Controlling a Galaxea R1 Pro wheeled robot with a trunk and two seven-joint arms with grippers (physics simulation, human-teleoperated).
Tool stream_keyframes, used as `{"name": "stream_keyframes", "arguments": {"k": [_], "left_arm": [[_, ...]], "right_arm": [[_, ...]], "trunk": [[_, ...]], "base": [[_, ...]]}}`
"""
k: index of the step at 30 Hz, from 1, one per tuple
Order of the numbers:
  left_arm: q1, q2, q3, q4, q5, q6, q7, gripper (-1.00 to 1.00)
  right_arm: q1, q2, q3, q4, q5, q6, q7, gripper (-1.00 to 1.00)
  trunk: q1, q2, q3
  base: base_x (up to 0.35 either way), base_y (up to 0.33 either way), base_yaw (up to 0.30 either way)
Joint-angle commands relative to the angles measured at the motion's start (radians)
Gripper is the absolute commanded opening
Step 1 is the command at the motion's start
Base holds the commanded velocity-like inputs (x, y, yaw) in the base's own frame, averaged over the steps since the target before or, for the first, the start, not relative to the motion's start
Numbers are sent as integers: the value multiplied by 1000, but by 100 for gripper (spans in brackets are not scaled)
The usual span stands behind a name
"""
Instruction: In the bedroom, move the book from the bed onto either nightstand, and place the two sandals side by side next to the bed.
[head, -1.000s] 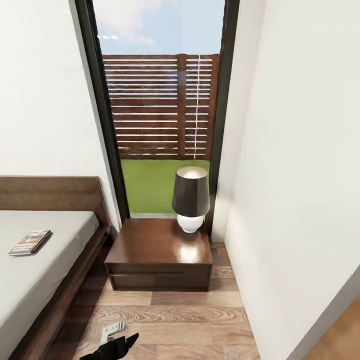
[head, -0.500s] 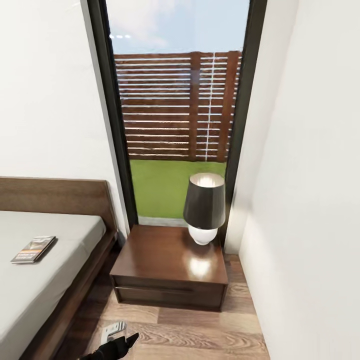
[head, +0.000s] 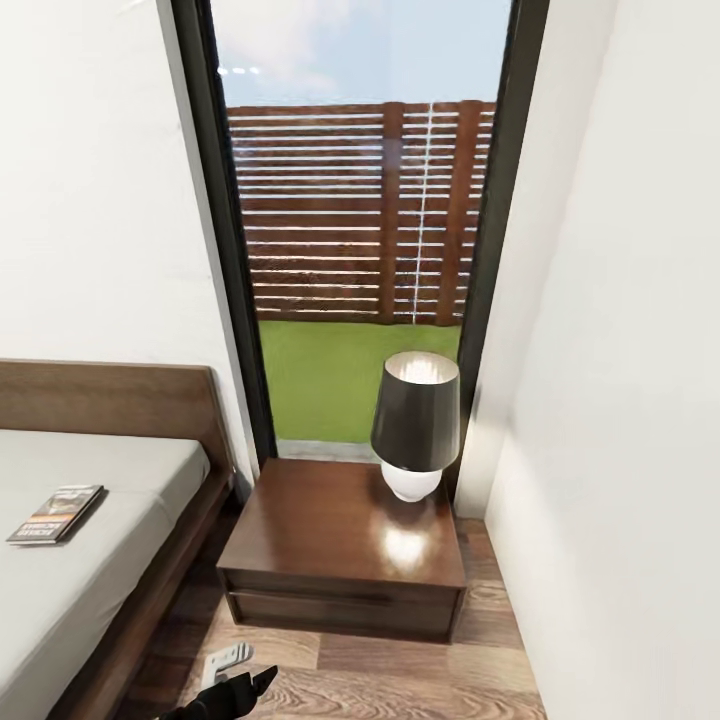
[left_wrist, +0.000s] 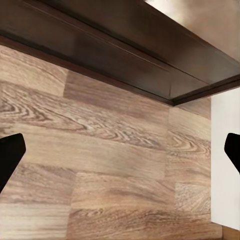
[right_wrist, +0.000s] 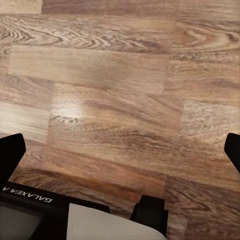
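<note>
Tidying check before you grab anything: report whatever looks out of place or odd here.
Only the book stands out: it lies loose on the bed mattress, slightly askew to the edge, not on the nightstand. The lamp stands upright at the nightstand's back right corner. Nothing looks spilled or damaged.

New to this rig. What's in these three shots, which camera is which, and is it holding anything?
It is a simulated wheeled robot with two arms. The head camera looks down into a bedroom: the book lies on the bed, beside a nightstand carrying a lamp under the window. The other two cameras sit near each gripper, looking along its fingers. The left gripper sees wood floor and the nightstand's base; the right gripper sees floor. Both are open and hold nothing.
</note>
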Motion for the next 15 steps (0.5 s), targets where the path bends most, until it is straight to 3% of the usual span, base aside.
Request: {"name": "stream_keyframes", "arguments": {"k": [1, 15], "left_arm": [[-1, 0, 7, 0, -11, -6, -2, 100], [-1, 0, 7, 0, -11, -6, -2, 100]], "right_arm": [[-1, 0, -8, 1, 7, -3, 4, 100], [-1, 0, -8, 1, 7, -3, 3, 100]], "trunk": [[0, 0, -1], [0, 0, -1]], "base": [[39, 18, 0], [235, 137, 0]]}}
